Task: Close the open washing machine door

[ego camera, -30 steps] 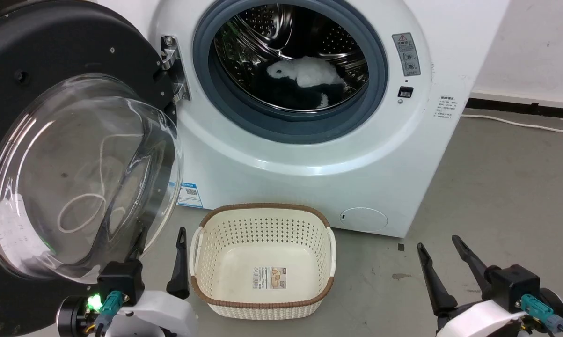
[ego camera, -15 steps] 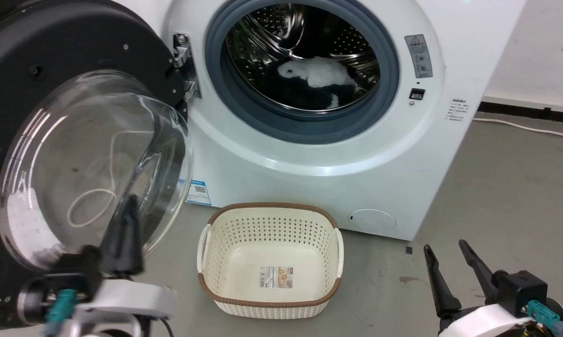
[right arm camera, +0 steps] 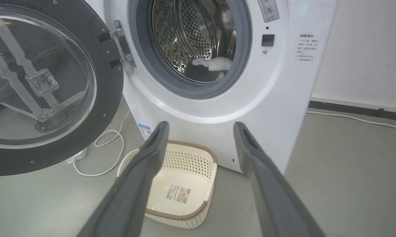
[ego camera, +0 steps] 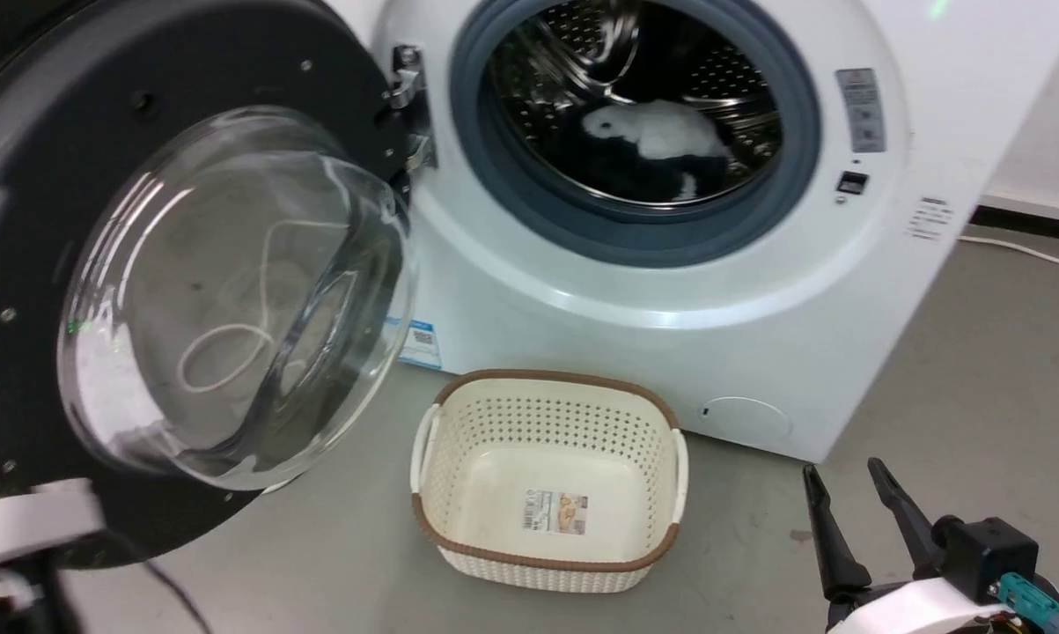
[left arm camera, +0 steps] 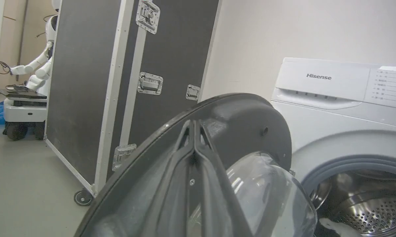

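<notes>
The washing machine door [ego camera: 45, 176] stood wide open. My left gripper [left arm camera: 194, 126], closed tight and empty, pointed at its rim; my right gripper [right arm camera: 201, 125] gaped, empty

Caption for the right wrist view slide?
Open right gripper faces the washing machine: door wide open, laundry in the drum, cream basket on the floor.

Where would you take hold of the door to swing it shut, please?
Grip the door by its black rim at the free edge, opposite the hinge, coming from the robot's left behind it. That edge is farthest from the pivot, while the bulging glass bowl looks too round and slick to grip.
</notes>
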{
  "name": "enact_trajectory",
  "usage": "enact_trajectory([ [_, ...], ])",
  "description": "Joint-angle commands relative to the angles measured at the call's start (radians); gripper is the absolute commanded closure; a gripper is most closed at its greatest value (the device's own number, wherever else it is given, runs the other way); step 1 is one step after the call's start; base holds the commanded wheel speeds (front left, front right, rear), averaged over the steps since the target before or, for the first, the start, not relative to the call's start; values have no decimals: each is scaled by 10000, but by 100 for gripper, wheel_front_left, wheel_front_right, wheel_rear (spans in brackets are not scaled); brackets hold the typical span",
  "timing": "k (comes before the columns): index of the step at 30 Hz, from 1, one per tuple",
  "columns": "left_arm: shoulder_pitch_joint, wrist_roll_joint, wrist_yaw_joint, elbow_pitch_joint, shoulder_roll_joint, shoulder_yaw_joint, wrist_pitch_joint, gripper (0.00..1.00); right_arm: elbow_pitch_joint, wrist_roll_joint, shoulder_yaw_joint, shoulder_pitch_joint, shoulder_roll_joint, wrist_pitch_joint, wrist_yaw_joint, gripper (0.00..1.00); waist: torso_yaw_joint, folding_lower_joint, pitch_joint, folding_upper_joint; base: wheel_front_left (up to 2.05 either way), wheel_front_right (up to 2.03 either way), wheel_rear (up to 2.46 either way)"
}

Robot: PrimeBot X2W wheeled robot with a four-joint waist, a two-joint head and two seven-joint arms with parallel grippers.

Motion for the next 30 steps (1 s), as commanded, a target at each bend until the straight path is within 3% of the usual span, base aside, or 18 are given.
enact_trajectory([
  [1,-196,-155,-113,-46,13,596,-110,100,78,151,-1,131,-2,-144,6,0,200,0,68,0,0,0,0],
  [8,-291,-371,-447,1074,127,2127,-266,100,203,340,-47,69,-2,-312,6,0,788,0,303,0,0,0,0],
  [14,-347,-351,-607,2694,1375,2075,19,100,279,350,-66,-90,-3,-436,7,0,1108,0,595,0,0,0,0],
  [20,-582,-557,-707,4152,2647,1525,486,100,376,332,-62,-299,-3,-562,7,0,1246,0,987,0,0,0,0],
  [30,-676,-1897,-821,5420,4695,-923,889,100,605,491,-23,-491,-3,-771,8,0,1410,0,1382,0,0,0,0],
])
